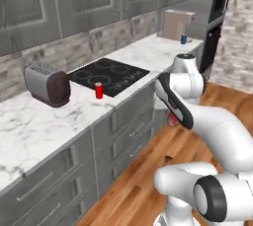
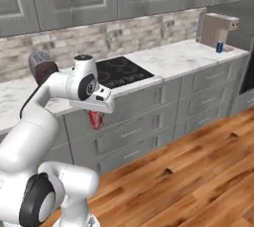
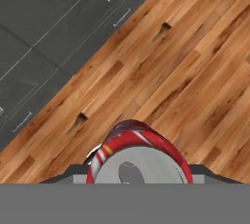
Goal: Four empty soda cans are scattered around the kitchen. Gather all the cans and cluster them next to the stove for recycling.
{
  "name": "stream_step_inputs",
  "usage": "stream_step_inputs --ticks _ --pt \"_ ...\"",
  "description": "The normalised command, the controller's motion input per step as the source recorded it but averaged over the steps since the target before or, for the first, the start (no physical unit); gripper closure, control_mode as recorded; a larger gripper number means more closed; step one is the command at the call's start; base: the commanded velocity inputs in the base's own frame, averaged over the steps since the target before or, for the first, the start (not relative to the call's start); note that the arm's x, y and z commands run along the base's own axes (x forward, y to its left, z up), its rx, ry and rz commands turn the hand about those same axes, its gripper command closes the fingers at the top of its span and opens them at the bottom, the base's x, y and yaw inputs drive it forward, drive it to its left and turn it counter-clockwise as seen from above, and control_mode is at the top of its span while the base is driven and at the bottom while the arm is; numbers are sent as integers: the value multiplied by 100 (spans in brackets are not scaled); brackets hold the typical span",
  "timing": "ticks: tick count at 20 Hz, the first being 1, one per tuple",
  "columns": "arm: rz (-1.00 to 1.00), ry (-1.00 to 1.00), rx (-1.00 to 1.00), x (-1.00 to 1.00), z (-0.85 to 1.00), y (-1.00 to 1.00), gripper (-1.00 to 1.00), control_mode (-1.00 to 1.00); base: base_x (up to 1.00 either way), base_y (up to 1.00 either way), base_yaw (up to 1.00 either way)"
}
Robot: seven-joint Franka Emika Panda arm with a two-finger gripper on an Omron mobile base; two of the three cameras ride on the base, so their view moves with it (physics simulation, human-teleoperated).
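A: So, gripper (image 2: 95, 117) pinching a red soda can (image 2: 95, 119), mid-left, over wood floor (image 2: 198, 171)?
B: Yes. Another red can (image 1: 99, 91) by stove (image 1: 108, 75) (marble counter (image 1: 44, 121)); blue can (image 1: 183, 38) upper right.

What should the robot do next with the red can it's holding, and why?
Probably carry it over to the counter. The gripper holds a red can out in front of the drawers, above counter height. Another red can already stands beside the stove, so this one likely belongs next to it.
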Motion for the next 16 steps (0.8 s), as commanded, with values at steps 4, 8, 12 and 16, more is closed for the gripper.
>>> stream_step_inputs --ticks 4,8,12,16 --pt "0 0 0 0 0 0 100 100 50 0 42" --pt "0 0 0 0 0 0 100 100 57 0 40" --pt "0 0 0 0 0 0 100 100 82 0 31" --pt "0 0 0 0 0 0 100 100 93 0 26"
